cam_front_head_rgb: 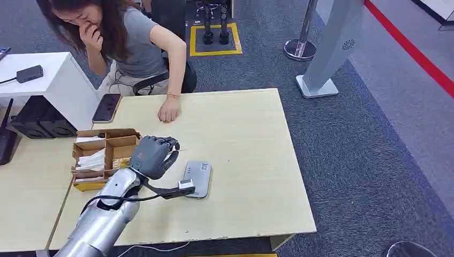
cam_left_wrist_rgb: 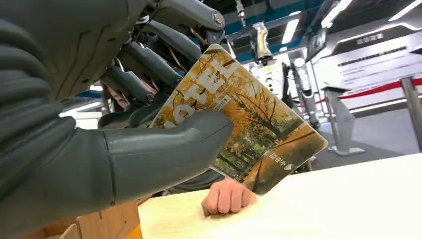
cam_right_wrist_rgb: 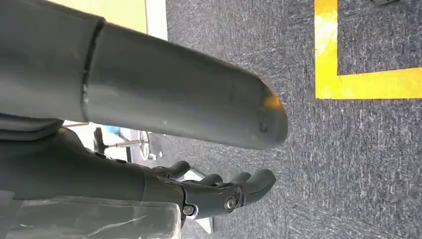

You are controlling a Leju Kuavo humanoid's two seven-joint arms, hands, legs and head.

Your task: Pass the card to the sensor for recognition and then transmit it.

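My left hand [cam_front_head_rgb: 153, 155] hovers over the wooden table [cam_front_head_rgb: 251, 155], just left of the grey card sensor [cam_front_head_rgb: 197, 179]. In the left wrist view the hand [cam_left_wrist_rgb: 149, 99] holds a card [cam_left_wrist_rgb: 249, 124] with a yellow autumn-tree picture, pinched between thumb and fingers. In the head view the hand hides the card. My right hand [cam_right_wrist_rgb: 219, 191] hangs beside my body over dark carpet, fingers slightly curled, holding nothing.
A cardboard box [cam_front_head_rgb: 104, 152] with compartments of cards sits left of my hand. A person [cam_front_head_rgb: 128, 43] sits at the table's far side, one hand [cam_front_head_rgb: 169, 111] resting on it as a fist [cam_left_wrist_rgb: 228, 195]. A phone [cam_front_head_rgb: 106, 107] lies at the far left corner.
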